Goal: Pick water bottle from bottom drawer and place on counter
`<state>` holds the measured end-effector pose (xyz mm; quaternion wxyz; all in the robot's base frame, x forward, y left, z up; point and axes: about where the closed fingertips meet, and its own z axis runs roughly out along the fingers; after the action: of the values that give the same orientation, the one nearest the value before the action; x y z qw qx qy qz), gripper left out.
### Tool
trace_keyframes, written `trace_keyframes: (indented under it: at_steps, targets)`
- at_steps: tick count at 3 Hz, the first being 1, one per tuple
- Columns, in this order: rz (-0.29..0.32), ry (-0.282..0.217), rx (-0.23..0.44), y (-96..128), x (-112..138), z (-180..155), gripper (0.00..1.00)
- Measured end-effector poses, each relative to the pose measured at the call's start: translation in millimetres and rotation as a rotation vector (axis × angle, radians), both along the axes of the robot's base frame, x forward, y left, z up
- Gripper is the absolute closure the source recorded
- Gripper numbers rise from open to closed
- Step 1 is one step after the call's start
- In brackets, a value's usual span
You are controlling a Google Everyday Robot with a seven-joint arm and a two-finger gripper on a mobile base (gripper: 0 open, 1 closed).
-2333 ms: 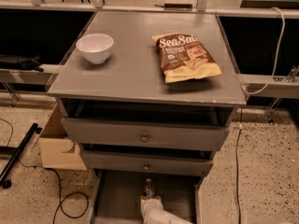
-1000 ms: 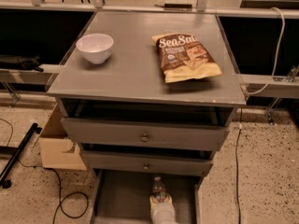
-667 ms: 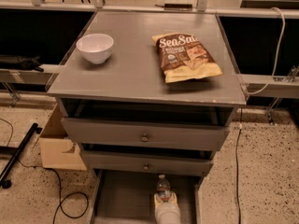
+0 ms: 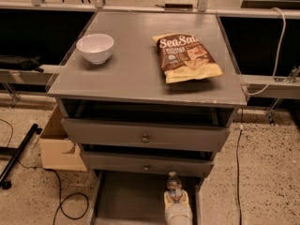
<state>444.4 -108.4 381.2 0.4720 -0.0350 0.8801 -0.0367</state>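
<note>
The water bottle (image 4: 174, 183) is held upright in the air over the right side of the open bottom drawer (image 4: 129, 197), its white cap just below the middle drawer front. My whitish gripper (image 4: 176, 198) comes up from the bottom edge of the camera view and is shut around the bottle's lower body, hiding that part. The grey counter (image 4: 136, 74) lies above, well over the gripper.
A white bowl (image 4: 95, 47) sits at the counter's left and a Sea Salt snack bag (image 4: 187, 57) at its right. Two knobbed drawer fronts (image 4: 145, 137) stick out slightly above the bottle. A cardboard box (image 4: 57, 146), floor cables and a black pole (image 4: 16, 156) lie to the left.
The gripper and the bottle have moved together to the right over the bottom drawer and well up. The bowl and snack bag have not moved.
</note>
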Motion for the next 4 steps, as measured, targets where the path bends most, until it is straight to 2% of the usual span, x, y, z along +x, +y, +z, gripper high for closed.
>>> trace_keyframes:
  at_steps: [1,3,4]
  targets:
    - [-0.044,-0.051,0.016,-34,-8,32,1.00]
    - [-0.058,-0.085,0.007,-42,-6,49,1.00]
    - [-0.075,-0.156,-0.020,-50,-5,87,1.00]
